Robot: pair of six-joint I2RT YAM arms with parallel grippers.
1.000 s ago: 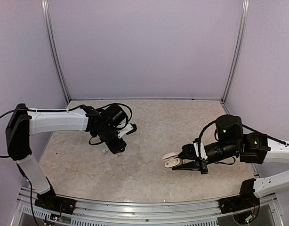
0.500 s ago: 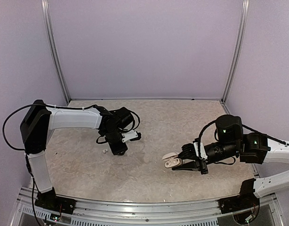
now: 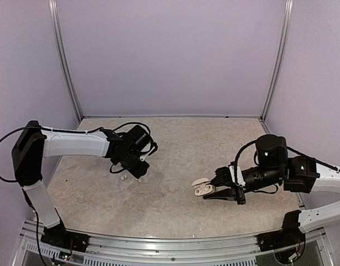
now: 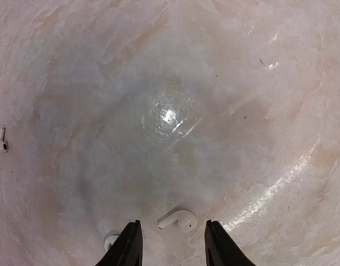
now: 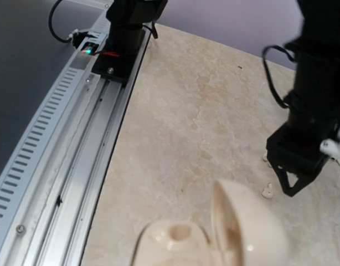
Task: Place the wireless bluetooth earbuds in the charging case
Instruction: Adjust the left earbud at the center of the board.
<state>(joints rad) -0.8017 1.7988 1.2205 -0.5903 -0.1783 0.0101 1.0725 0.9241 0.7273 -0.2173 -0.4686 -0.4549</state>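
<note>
One earbud (image 4: 177,220) lying on the table (image 3: 175,144) is being straddled by the left gripper's (image 3: 138,173) parted jaws, best centred and lowered before pinching, while the open charging case (image 3: 201,188) is being clamped in the right gripper's (image 3: 212,192) jaws, well apart.

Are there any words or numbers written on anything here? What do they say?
None can be read.
Charging case: plain, no writing shows.
Earbuds: plain.
Table: only stone pattern.
Small board with a green light: any print is too small to read.
</note>
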